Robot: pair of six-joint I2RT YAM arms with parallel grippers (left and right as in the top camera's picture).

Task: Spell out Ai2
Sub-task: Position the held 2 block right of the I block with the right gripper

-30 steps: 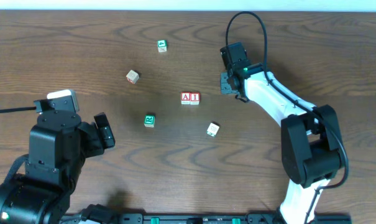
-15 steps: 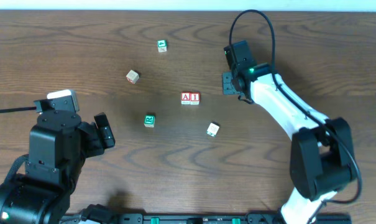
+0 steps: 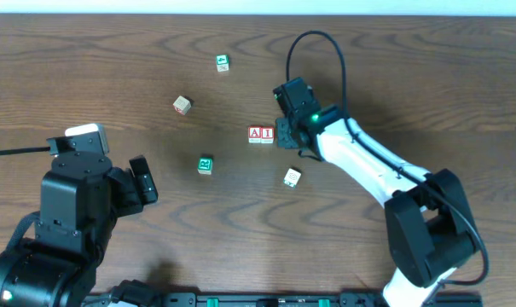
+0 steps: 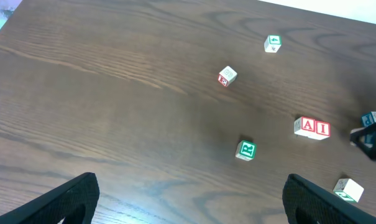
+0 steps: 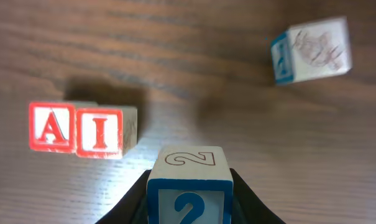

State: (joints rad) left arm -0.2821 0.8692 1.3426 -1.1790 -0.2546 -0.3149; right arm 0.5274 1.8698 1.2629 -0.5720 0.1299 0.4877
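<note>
Two red-lettered blocks, A (image 3: 256,134) and I (image 3: 267,134), stand touching side by side at the table's middle. My right gripper (image 3: 288,135) is just right of the I block, shut on a blue "2" block (image 5: 189,167). In the right wrist view the A (image 5: 51,127) and I (image 5: 100,132) lie left of and beyond the held block, with a small gap. The 2 block also shows in the left wrist view (image 4: 373,118). My left gripper (image 4: 191,211) is open and empty at the near left.
Loose blocks lie around: a green one (image 3: 205,165), a tan one (image 3: 182,105), a green-and-white one (image 3: 222,62) at the back, and a white one (image 3: 292,177) in front of the right gripper. The right arm's cable loops above it.
My right gripper has moved left and nearer with the 2 block, from the back right to just beside the I block. The left arm has not moved.
</note>
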